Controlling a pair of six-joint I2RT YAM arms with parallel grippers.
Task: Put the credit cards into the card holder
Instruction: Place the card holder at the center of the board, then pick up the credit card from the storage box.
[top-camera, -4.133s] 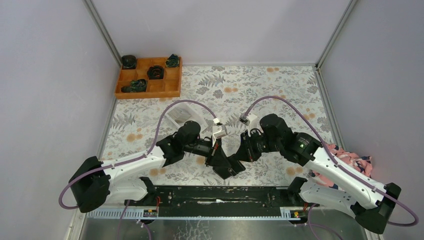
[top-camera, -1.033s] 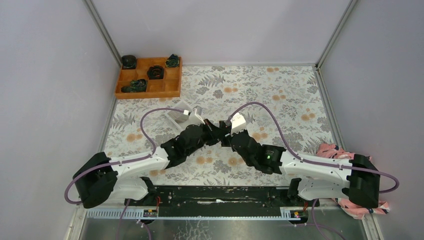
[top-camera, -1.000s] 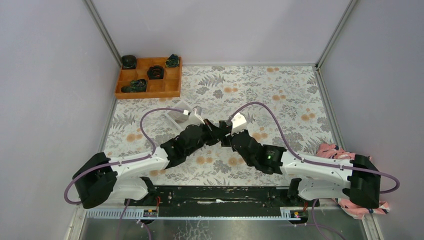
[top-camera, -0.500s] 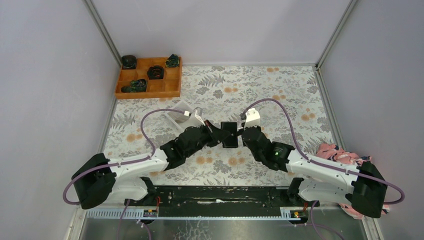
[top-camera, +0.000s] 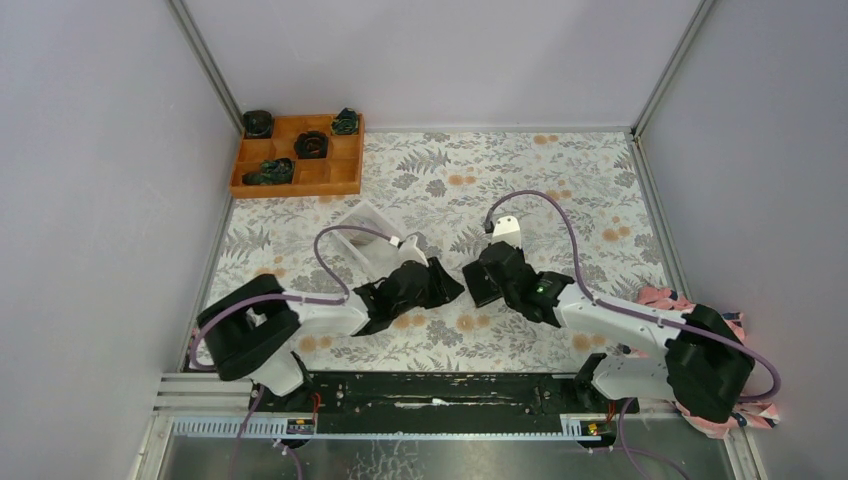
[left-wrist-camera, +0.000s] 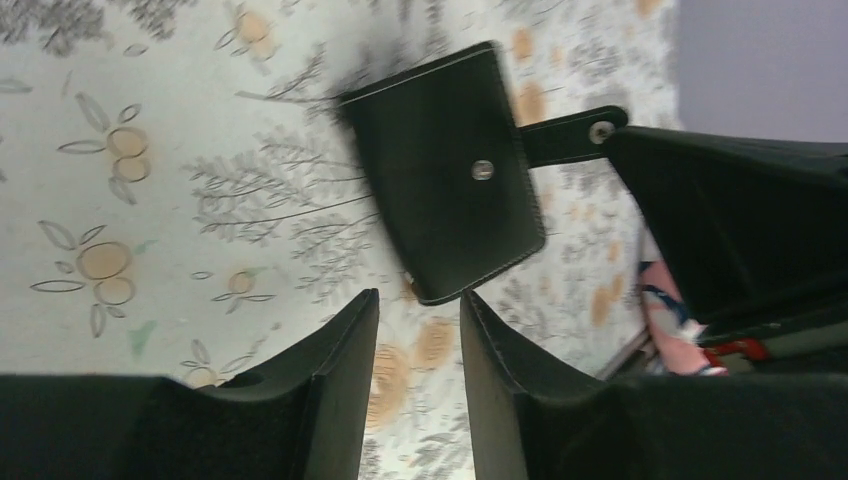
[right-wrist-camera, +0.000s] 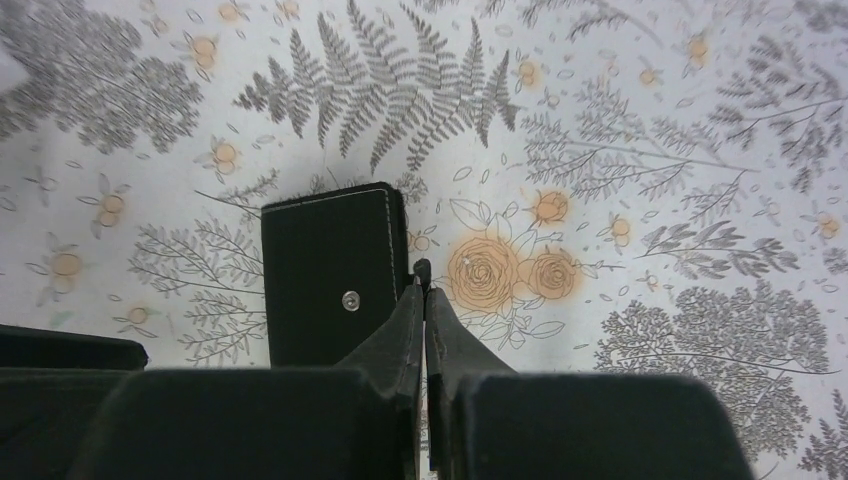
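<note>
The card holder (left-wrist-camera: 445, 185) is a black wallet, folded shut, held above the floral table. It also shows in the right wrist view (right-wrist-camera: 330, 270) and in the top view (top-camera: 478, 288). Its clasp tab (left-wrist-camera: 568, 135) sticks out toward my right gripper. My right gripper (right-wrist-camera: 424, 275) is shut with the tip of that tab pinched between its fingertips; in the top view it is at the holder's right side (top-camera: 496, 276). My left gripper (left-wrist-camera: 420, 305) is open and empty, just short of the holder's near edge (top-camera: 452, 284). No credit cards are in view.
A white plastic tray (top-camera: 365, 226) lies behind the left gripper. An orange compartmented box (top-camera: 297, 155) with dark items stands at the back left. A pink cloth (top-camera: 668, 298) lies by the right arm's base and shows in the left wrist view (left-wrist-camera: 668, 310).
The holder was held up between both grippers; now only the right one holds it above the table. My left gripper has let go. My right arm has lowered, still pinching the tab.
</note>
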